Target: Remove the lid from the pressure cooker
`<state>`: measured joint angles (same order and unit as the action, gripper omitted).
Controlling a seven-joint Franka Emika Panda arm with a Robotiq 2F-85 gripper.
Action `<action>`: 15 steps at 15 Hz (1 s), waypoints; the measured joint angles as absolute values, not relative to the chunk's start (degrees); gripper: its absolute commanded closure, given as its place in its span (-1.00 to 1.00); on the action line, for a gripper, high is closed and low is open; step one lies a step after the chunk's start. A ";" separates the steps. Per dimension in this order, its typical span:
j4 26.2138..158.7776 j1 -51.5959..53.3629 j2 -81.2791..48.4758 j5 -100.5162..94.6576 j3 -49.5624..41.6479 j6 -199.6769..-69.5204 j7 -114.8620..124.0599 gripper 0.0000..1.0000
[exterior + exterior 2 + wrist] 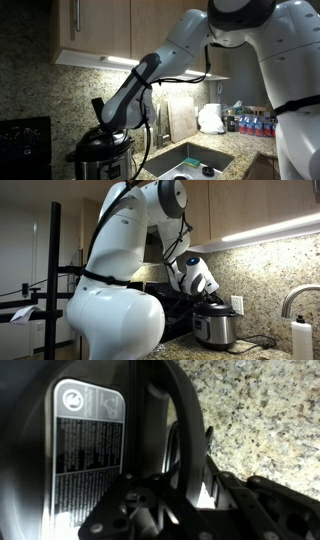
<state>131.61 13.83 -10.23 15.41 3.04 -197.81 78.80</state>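
Note:
The pressure cooker (100, 160) has a brushed steel body and stands on the granite counter; it shows in both exterior views (212, 330). The black domed lid (92, 141) (216, 308) sits on top of it. In the wrist view the lid (90, 460) fills the left side and carries a grey label. My gripper (108, 127) (207, 294) is at the lid's handle. Its fingers (180, 495) sit on either side of the raised handle and are still closing on it.
A black stove (25, 140) stands beside the cooker. A sink (190, 160) lies on its other side, with a cutting board (180, 115), a white bag (211, 118) and bottles (250, 125) behind. A faucet (290, 300) and a soap bottle (300, 340) are near. Cabinets hang overhead.

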 measured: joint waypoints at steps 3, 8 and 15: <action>132.41 18.50 -9.47 19.70 -0.78 -197.92 77.59 0.95; 132.76 26.33 -8.60 25.56 -7.15 -197.84 76.34 -0.01; 132.78 33.25 -7.26 26.60 -13.32 -197.81 76.34 0.10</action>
<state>132.78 33.25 -7.26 26.60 -13.32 -197.81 76.34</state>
